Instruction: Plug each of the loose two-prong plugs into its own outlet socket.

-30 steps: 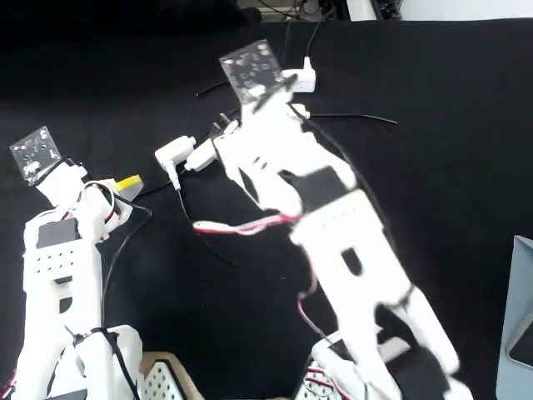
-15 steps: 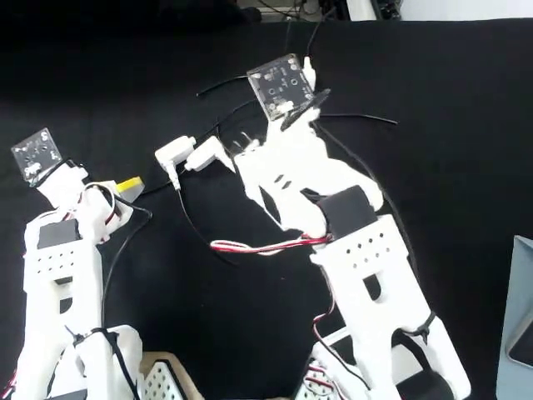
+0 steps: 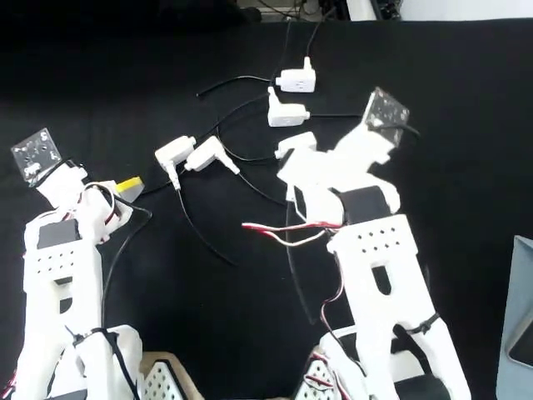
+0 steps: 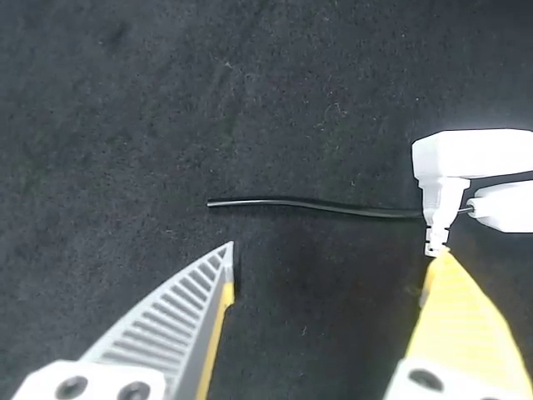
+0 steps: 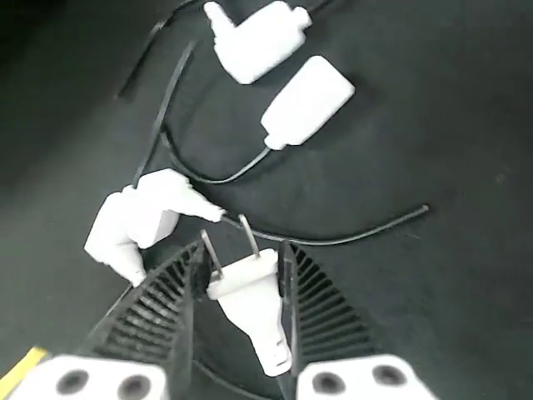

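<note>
My right gripper [image 5: 240,247] is shut on a white two-prong plug [image 5: 250,296], prongs pointing away from the wrist. In the high view that gripper [image 3: 291,154] holds the plug [image 3: 295,142] near the table's middle. A white socket block [image 3: 296,81] and a second white piece [image 3: 287,112] lie behind it. To the left, two white pieces [image 3: 175,150] [image 3: 206,154] lie side by side. My left gripper [image 4: 333,254] stands open over bare cloth, its yellow finger [image 4: 454,308] just short of a white plug [image 4: 470,158]. It stands at the table's left [image 3: 127,190].
Thin black cables [image 3: 204,229] trail over the black cloth between the pieces, and one loose end [image 4: 316,207] lies ahead of the left gripper. Red and white servo wires [image 3: 279,229] hang from the right arm. A grey bin [image 3: 518,325] stands at the right edge.
The right arm has swung right and back from the pair of white pieces, carrying the plug and uncovering the two white pieces at the back. The left arm has not moved.
</note>
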### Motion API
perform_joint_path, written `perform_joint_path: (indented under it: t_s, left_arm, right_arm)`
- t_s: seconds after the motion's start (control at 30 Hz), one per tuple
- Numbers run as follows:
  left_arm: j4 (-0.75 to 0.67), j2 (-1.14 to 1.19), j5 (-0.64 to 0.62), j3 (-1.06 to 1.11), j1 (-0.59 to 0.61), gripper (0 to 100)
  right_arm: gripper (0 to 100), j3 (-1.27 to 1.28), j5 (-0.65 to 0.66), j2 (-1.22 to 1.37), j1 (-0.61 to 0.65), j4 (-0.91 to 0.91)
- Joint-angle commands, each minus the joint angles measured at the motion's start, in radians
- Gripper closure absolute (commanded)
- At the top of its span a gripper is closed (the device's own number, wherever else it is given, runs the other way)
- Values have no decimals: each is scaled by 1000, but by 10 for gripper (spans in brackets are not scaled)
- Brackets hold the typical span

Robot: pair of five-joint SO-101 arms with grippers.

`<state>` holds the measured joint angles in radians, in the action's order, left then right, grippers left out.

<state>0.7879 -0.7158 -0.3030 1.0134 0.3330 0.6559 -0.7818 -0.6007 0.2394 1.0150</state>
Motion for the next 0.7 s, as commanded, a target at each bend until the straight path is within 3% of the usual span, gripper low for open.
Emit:
perform_joint_path:
  t_s: [0.0, 0.17, 0.3, 0.67]
  left_arm:
    - [-18, -26, -5, -8, 10, 651]
    - [-18, -26, -3, -8, 10, 651]
    - [-18, -26, -2, -8, 10, 651]
    - [-20, -26, -2, -8, 10, 651]
  right_arm:
    - [985, 50, -18, -33, -38, -54]
    - [985, 97, -58, -33, -38, -51]
    - [983, 137, -331, -33, -51, -57]
    - [982, 185, -465, -33, -57, -14]
